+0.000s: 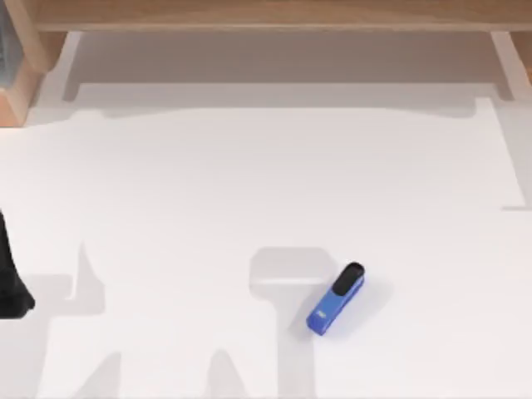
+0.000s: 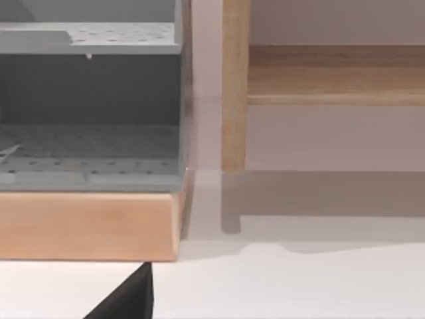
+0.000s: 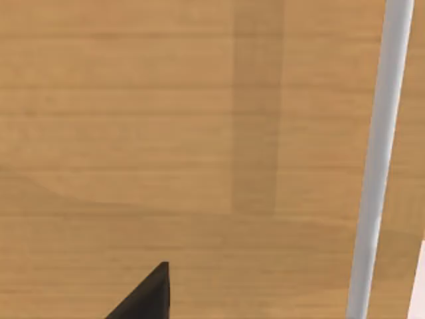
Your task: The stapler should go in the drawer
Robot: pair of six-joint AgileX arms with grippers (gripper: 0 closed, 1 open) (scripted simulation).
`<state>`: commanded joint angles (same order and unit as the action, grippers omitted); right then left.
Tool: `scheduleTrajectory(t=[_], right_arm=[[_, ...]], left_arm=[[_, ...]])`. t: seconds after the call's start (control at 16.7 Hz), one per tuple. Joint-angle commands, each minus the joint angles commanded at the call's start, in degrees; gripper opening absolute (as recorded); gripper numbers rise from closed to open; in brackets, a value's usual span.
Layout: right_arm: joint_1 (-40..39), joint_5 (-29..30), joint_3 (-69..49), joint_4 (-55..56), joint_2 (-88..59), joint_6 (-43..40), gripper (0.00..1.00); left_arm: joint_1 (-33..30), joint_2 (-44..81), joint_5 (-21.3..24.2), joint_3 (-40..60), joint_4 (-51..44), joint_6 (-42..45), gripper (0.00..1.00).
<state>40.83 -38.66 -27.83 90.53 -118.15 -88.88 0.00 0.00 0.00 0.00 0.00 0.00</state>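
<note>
So the small blue oblong stapler (image 1: 336, 300) with the black rounded cap lies flat on the white table (image 1: 249, 183), at an angle, cap end pointing away toward the light wooden cabinet front (image 1: 274, 12) along the far edge. It sits well apart from that cabinet, nothing touching it. The left arm (image 1: 10, 278) is parked way off to the stapler's left, at the table's edge. Can't tell whether either gripper is open or closed. The left wrist view catches a grey perforated shelf unit (image 2: 93, 119) on a wooden base.
</note>
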Motion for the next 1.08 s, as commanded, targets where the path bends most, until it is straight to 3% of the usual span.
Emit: scheduleTrajectory(t=[0.84, 1.08], right_arm=[[2.4, -2.7, 3.3, 2.4, 0.8, 0.0, 1.0], [-0.3, -3.2, 5.0, -1.4, 4.8, 4.8, 1.0]], left_arm=[[0.0, 0.0, 0.0, 0.0, 0.0, 0.0, 1.0], [0.0, 0.0, 0.0, 0.0, 0.0, 0.0, 1.0]])
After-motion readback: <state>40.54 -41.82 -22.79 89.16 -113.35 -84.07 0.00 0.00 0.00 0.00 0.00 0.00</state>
